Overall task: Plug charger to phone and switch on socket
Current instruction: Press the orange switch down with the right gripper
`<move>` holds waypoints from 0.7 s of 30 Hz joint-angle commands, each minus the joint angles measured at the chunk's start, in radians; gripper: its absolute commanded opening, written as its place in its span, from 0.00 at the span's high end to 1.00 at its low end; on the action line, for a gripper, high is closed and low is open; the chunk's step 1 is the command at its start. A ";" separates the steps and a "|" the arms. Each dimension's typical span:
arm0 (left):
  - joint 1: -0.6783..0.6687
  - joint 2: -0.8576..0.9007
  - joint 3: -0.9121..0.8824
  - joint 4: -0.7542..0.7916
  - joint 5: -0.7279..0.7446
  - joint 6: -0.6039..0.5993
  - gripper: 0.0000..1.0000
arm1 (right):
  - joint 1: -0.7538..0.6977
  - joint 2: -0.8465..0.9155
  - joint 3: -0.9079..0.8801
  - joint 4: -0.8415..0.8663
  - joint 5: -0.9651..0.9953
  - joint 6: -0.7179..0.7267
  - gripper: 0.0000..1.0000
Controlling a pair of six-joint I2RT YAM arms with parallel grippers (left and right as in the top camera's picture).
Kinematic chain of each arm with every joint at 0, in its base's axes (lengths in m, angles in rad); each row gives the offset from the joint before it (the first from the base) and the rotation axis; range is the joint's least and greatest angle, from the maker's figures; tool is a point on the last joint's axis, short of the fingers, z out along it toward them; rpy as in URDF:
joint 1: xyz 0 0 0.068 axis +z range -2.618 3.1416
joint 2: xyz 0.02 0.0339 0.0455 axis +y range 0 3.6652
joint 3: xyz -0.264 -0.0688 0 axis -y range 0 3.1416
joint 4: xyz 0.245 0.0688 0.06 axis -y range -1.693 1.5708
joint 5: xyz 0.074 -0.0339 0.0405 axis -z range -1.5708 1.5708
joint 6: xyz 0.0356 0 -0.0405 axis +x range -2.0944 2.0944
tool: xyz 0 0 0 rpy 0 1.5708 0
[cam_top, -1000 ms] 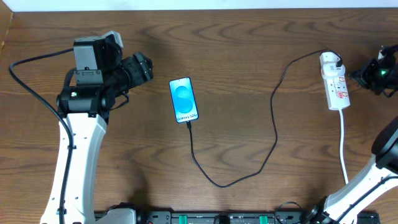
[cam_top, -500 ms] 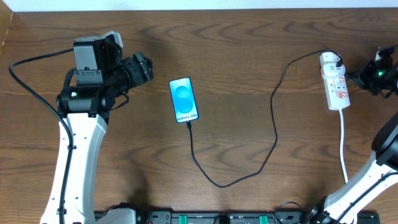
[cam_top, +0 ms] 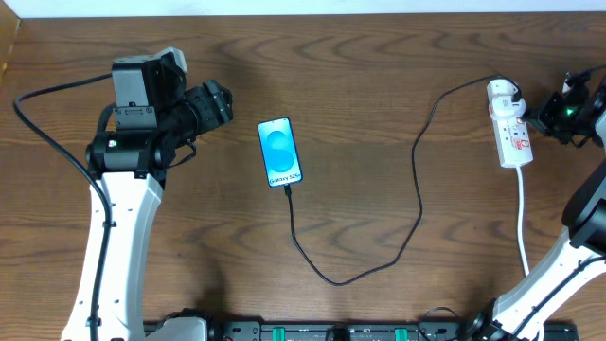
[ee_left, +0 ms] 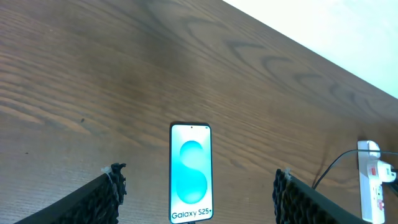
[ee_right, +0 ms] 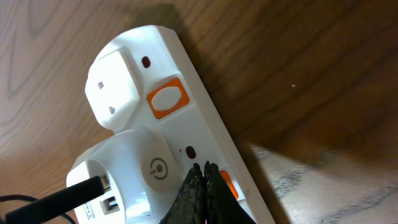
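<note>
The phone [cam_top: 280, 152] lies face up mid-table, its blue-cyan screen lit; it also shows in the left wrist view [ee_left: 190, 173]. The charger cable [cam_top: 417, 180] runs from the phone's lower end in a loop to its white plug [cam_top: 501, 94], seated in the socket [cam_top: 514, 137] at the right. In the right wrist view the plug [ee_right: 134, 171] sits in the socket [ee_right: 155, 68]. My right gripper [ee_right: 205, 168] is shut, its tips over the socket face beside an orange switch [ee_right: 229, 185]. My left gripper [ee_left: 196, 186] is open, above and left of the phone.
A second orange switch [ee_right: 166, 99] sits further along the socket. The socket's own white lead [cam_top: 523, 218] runs toward the front edge. The left arm [cam_top: 128, 180] stands at the left. A pale wall [ee_left: 348, 31] lies beyond the table's far edge.
My right gripper has moved a little left, closer to the socket. The left arm, phone and cable have not moved.
</note>
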 commanded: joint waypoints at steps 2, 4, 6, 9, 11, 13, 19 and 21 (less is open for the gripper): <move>0.003 -0.007 0.025 -0.002 -0.006 0.010 0.23 | 0.009 0.007 -0.008 0.002 0.018 -0.010 0.99; 0.003 -0.007 0.025 -0.002 -0.006 0.010 0.23 | 0.009 0.007 -0.013 0.003 0.018 -0.010 0.99; 0.003 -0.007 0.025 -0.002 -0.006 0.010 0.23 | 0.010 0.007 -0.024 0.005 0.025 -0.010 0.99; 0.003 -0.007 0.025 -0.002 -0.006 0.010 0.23 | 0.011 0.007 -0.046 0.016 0.024 -0.010 0.99; 0.003 -0.007 0.025 -0.002 -0.006 0.010 0.23 | 0.011 0.007 -0.063 0.029 0.024 -0.010 0.99; 0.003 -0.007 0.025 -0.002 -0.006 0.010 0.23 | 0.011 0.007 -0.076 0.038 0.024 -0.010 0.99; 0.003 -0.007 0.025 -0.002 -0.006 0.010 0.23 | 0.014 0.007 -0.082 0.036 0.016 -0.010 0.99; 0.003 -0.007 0.025 -0.002 -0.006 0.010 0.23 | 0.016 0.007 -0.082 0.029 0.016 -0.010 0.99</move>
